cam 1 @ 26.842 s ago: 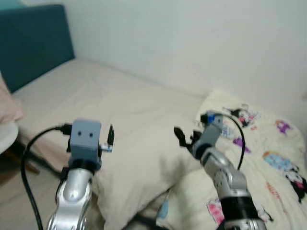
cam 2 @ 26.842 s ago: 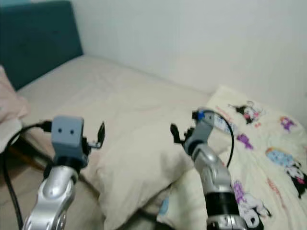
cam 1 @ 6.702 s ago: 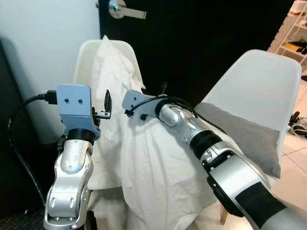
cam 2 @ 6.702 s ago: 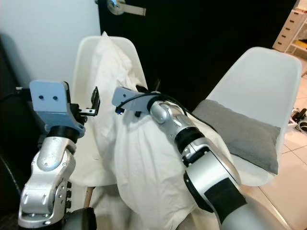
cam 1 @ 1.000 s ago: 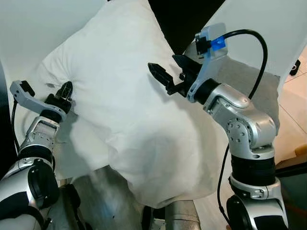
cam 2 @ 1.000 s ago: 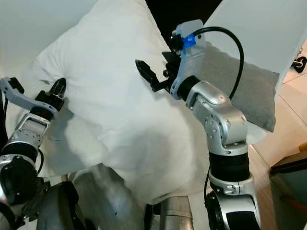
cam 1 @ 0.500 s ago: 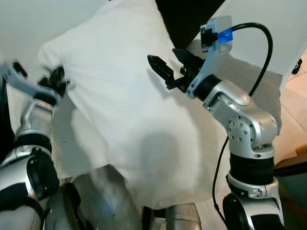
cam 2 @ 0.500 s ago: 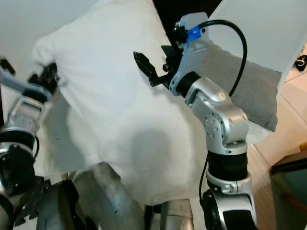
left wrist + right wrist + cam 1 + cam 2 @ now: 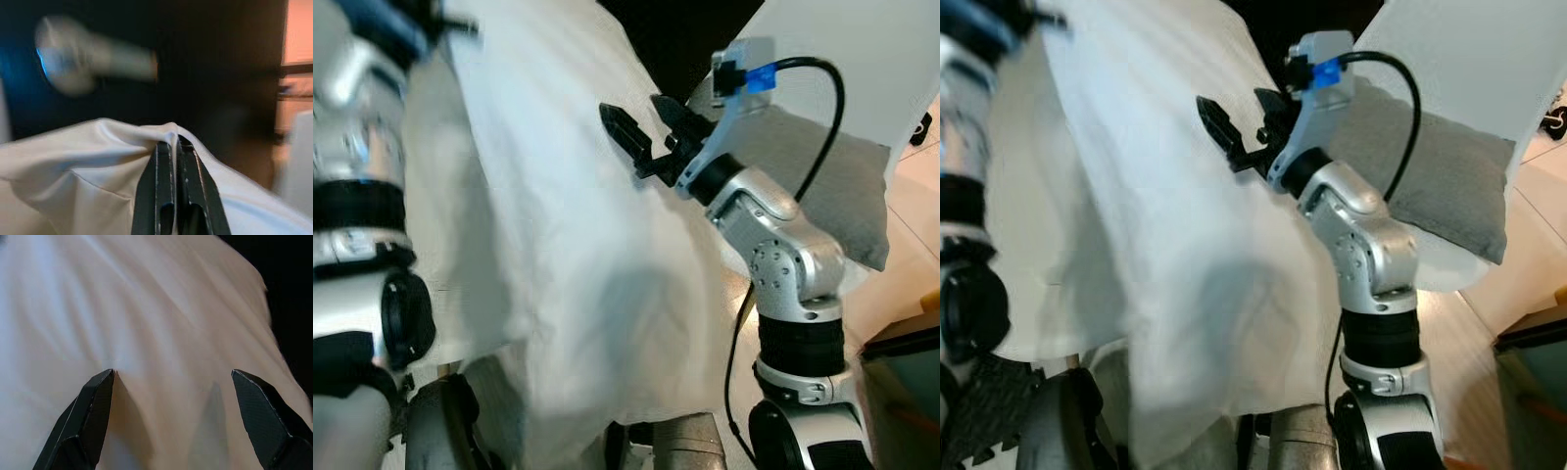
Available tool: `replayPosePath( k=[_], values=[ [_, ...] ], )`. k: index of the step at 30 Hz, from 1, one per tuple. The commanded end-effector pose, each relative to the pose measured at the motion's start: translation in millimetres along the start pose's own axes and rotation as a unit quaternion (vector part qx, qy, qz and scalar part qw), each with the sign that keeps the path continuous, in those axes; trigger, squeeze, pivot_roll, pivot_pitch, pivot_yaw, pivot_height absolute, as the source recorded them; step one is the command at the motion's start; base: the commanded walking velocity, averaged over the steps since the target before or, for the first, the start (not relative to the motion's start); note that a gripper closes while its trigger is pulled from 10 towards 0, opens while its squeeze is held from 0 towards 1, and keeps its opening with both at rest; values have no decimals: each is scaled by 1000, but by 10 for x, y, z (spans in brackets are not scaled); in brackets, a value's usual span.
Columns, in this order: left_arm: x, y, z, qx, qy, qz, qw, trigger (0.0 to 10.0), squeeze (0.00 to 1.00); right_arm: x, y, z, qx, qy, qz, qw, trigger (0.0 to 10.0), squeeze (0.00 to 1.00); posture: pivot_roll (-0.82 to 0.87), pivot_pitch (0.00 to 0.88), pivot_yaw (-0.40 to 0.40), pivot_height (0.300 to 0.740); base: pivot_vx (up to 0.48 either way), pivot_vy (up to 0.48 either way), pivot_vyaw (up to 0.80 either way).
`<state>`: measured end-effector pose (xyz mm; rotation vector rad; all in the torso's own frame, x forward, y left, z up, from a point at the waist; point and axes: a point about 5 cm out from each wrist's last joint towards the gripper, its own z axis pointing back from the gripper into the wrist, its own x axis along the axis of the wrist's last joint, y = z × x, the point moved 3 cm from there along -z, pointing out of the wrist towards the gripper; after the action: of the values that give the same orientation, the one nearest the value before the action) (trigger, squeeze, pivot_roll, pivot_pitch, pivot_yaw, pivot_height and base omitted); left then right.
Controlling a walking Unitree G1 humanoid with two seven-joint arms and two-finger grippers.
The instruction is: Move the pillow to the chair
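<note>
A large white pillow (image 9: 538,225) hangs upright in front of me, held by its top corner. My left arm is raised high at the upper left, and its gripper (image 9: 174,142) is shut on a fold of the pillow's fabric. My right gripper (image 9: 641,132) is open, its fingertips (image 9: 105,379) resting against the pillow's upper right side with nothing pinched between them. A white chair (image 9: 862,59) stands at the right with a grey cushion (image 9: 822,186) on its seat. The pillow hangs to the left of that chair and covers what is behind it.
A dark door is behind the pillow, and its silver handle (image 9: 73,58) is blurred in the left wrist view. Pale tiled floor (image 9: 911,264) runs along the right. A dark box corner (image 9: 906,362) sits at the lower right edge.
My left arm has swung with the pillow's corner, so the pillow now hangs taller and narrower. The right gripper stays open against it, shifted slightly left.
</note>
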<state>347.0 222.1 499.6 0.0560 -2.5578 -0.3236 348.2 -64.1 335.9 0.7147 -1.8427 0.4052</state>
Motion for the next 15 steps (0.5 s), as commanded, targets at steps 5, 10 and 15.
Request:
replayPosePath(
  k=[5, 10, 15],
  values=[
    [836, 104, -142, 21, -121, -151, 981, 0, 0, -33, -23, -18, -4, -13, -8, 1000, 10000, 0, -20, 214, -94, 376, 0, 0, 0],
    [1352, 167, -179, 57, -168, -304, 936, 0, 0, -24, -50, -46, -5, -27, -11, 1000, 10000, 0, 13, 186, -88, 376, 0, 0, 0],
    [1414, 322, -154, 89, -148, -381, 908, 0, 0, -21, -49, -62, -2, -37, -14, 999, 10000, 0, 25, 175, -84, 376, 0, 0, 0]
  ],
)
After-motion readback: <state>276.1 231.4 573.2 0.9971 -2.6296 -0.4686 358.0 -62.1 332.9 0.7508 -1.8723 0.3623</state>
